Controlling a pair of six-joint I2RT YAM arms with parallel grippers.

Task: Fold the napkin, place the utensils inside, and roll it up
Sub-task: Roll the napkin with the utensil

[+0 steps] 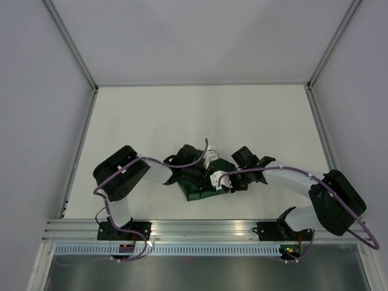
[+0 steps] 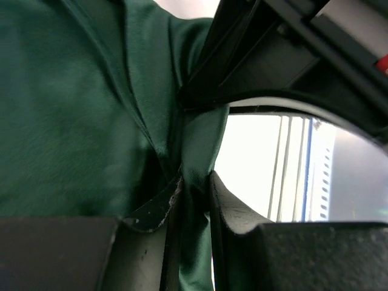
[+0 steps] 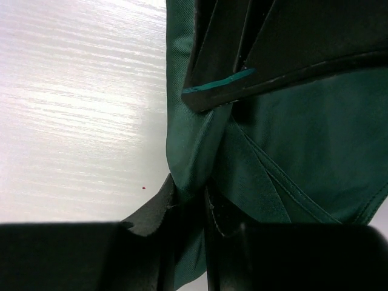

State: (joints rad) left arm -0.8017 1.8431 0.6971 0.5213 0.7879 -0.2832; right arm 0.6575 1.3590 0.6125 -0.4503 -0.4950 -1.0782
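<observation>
We have both arms reaching in over the middle of the desk [image 1: 182, 115], where they meet above the napkin [image 1: 203, 193]. It lies gathered into a small, dark green heap near the front edge, between the two bases. Much of it is hidden under the arms in the overhead view. The left gripper [image 2: 193, 188] is nearly closed, with a thin ridge of green cloth pinched between its fingertips. The rest of the fabric spreads away in soft creases to one side of it. The right gripper [image 3: 193, 197] is in the same condition, closed down on a narrow pleat at the napkin's edge, with bare desk just beside it. Each wrist view shows a dark part of the other arm very close by, so the two are working almost against each other. We cannot see the fork in any view, so we cannot say whether it lies inside the cloth or somewhere out of sight. We judge that we are in the middle of shaping the cloth, either finishing a fold or starting the roll, and the pictures do not settle which. For the next move, the left gripper needs to let go and take a new grip while the right one holds the cloth. The arms also need to stay clear of each other, so the edge is carried over evenly instead of bunching further.
</observation>
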